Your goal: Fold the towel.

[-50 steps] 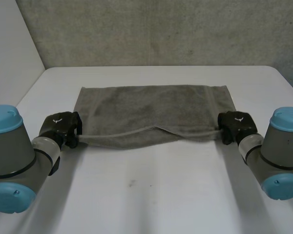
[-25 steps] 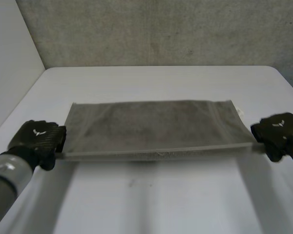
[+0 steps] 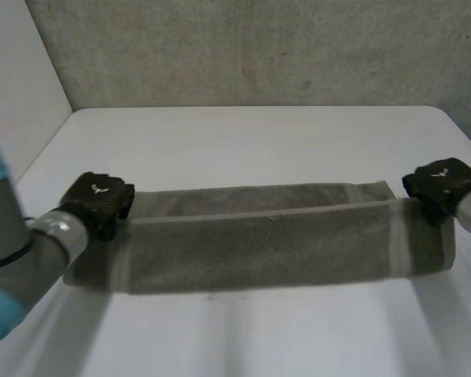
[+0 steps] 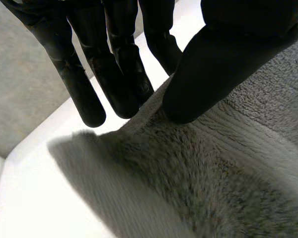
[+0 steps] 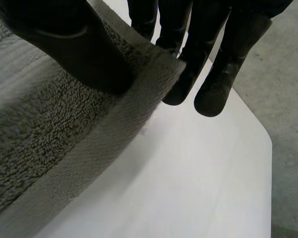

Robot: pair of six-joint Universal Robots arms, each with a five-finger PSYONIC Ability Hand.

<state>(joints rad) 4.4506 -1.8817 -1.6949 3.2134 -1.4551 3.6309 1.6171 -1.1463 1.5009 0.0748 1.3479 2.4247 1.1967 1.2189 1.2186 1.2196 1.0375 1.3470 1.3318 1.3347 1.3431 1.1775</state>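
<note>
A grey towel [image 3: 275, 247] is stretched in the air between my two hands and hangs down from its upper edge as a long band above the white table [image 3: 259, 133]. My left hand [image 3: 100, 200] is shut on the towel's left corner. In the left wrist view the thumb [image 4: 223, 59] pinches the towel [image 4: 213, 188] against the fingers [image 4: 114, 74]. My right hand [image 3: 439, 182] is shut on the right corner. There the thumb [image 5: 64, 44] presses the towel's hem [image 5: 114, 119] against the fingers [image 5: 223, 64].
A grey wall [image 3: 259, 47] stands behind the table's far edge, and a white wall [image 3: 16, 94] runs along its left side. Bare table lies beyond the towel.
Both hands have raised the towel's near edge off the table and carried it up and away from me. The towel was already in both hands a second ago and now hangs taut.
</note>
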